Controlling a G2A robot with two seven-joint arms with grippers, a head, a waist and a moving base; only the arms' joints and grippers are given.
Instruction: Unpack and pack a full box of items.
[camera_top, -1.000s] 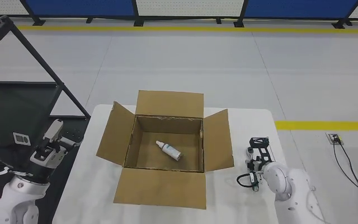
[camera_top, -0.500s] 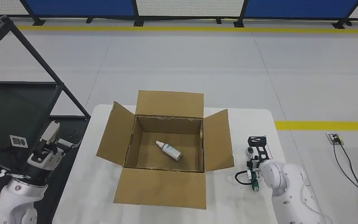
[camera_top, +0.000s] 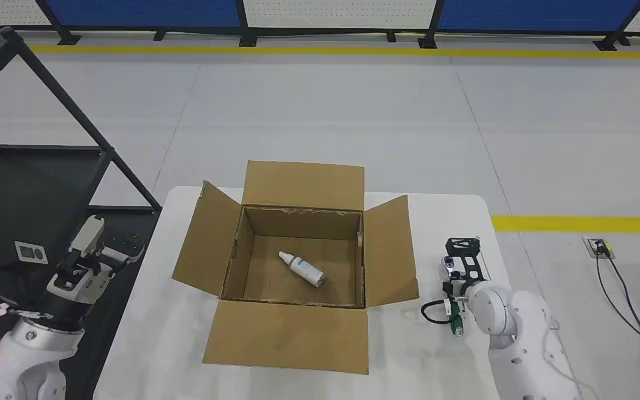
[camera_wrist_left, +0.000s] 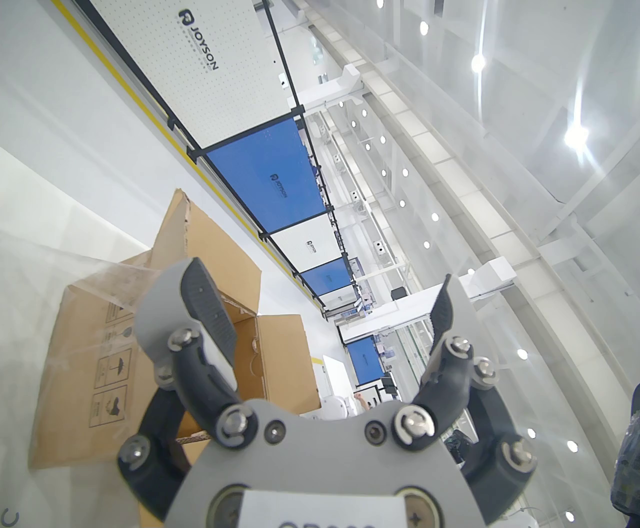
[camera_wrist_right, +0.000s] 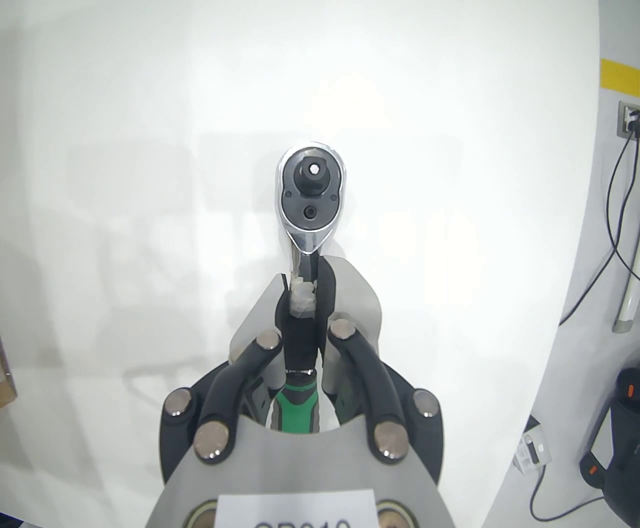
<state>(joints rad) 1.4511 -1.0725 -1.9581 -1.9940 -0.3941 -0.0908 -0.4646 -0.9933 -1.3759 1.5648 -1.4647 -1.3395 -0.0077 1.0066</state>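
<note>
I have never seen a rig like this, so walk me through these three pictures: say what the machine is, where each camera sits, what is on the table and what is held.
This is a two-armed robot working at a white table. The top view looks down from a camera above its arms. The other two pictures come from cameras on its wrists, each looking along its own gripper. On the table stands an open cardboard box, flaps folded out, with one small white bottle lying inside. The left gripper is open and empty, and its camera looks past the box toward the hall ceiling. The right gripper is shut on a ratchet wrench with a green handle, over bare tabletop beside the box.
</note>
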